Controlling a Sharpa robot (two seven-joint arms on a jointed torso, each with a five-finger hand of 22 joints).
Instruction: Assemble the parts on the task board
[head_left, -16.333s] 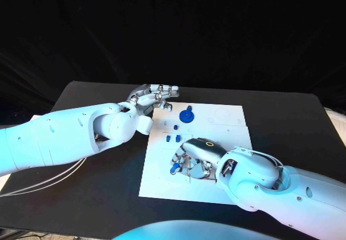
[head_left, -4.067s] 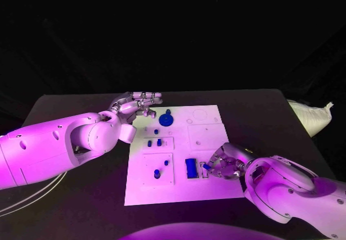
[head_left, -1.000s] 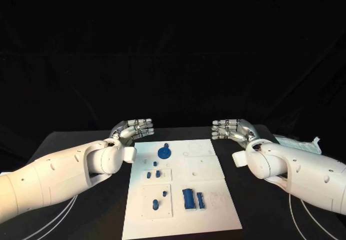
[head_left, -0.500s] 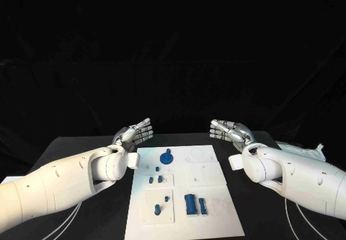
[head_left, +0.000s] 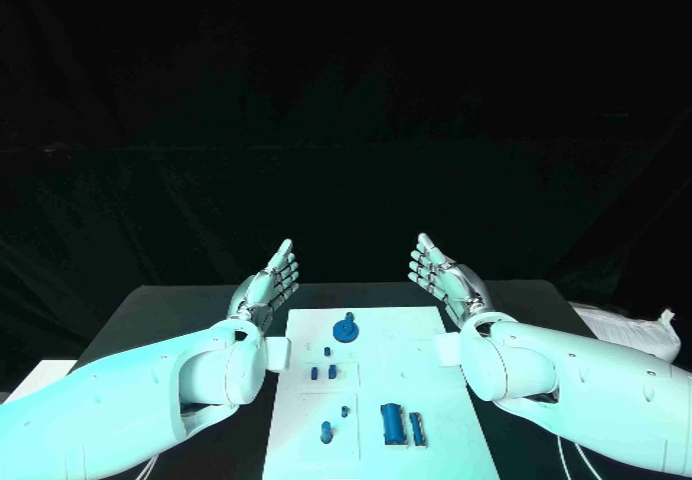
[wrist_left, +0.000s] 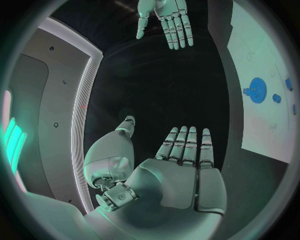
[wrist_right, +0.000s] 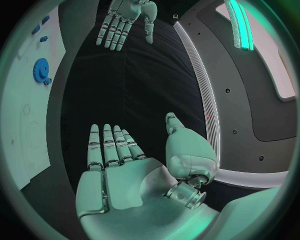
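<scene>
Head view: left hand (head_left: 268, 283) and right hand (head_left: 444, 281) raised above far end of desk (head_left: 173, 310), fingers straight and close together, holding nothing. Task board (head_left: 433, 420) lies flat on desk between arms. Blue gear (head_left: 346, 329) near board's far end; two blue bars (head_left: 401, 426) side by side near its near end.
</scene>
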